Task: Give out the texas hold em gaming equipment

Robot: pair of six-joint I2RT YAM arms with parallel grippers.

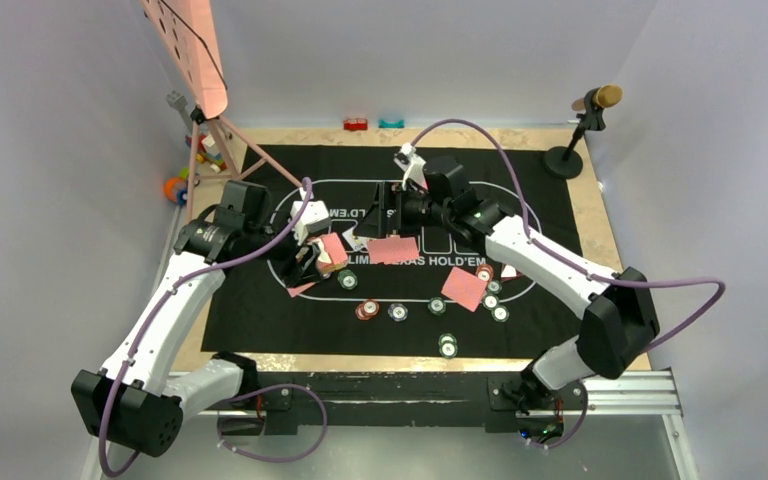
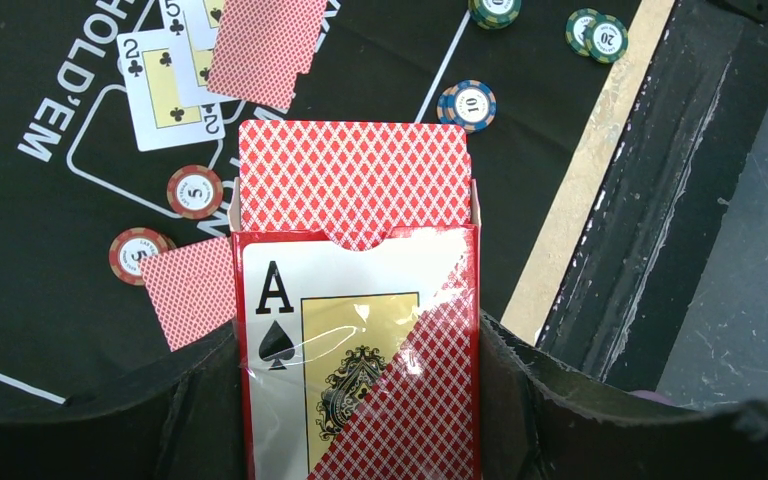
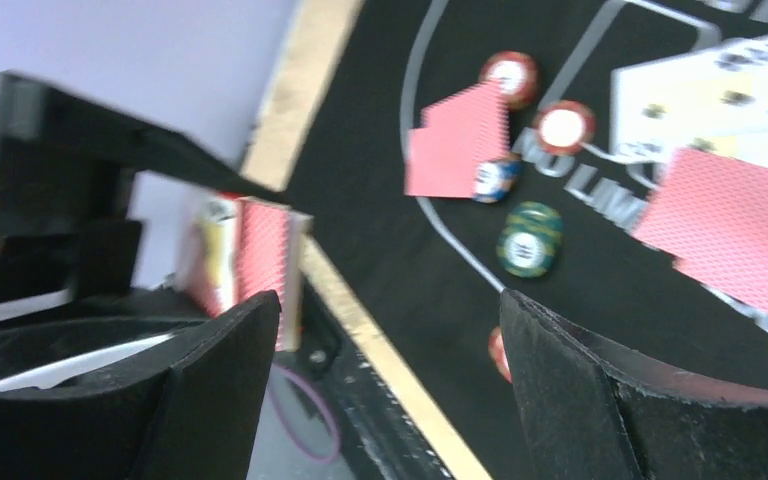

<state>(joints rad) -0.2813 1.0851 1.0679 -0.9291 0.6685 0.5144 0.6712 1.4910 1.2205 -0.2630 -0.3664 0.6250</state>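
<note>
Cards poke from the box clamped in the left tool; the right tool, apart, should pinch just one.

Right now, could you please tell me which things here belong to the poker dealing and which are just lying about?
For the job: card box, playing cards, chips.
Just lying about: toy blocks, microphone, pink board on a tripod.

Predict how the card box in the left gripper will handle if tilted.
The box looks glossy and film-wrapped, so it may slip in the left gripper. Cards stick out of its open top; tilted forward, they would probably slide out.
</note>
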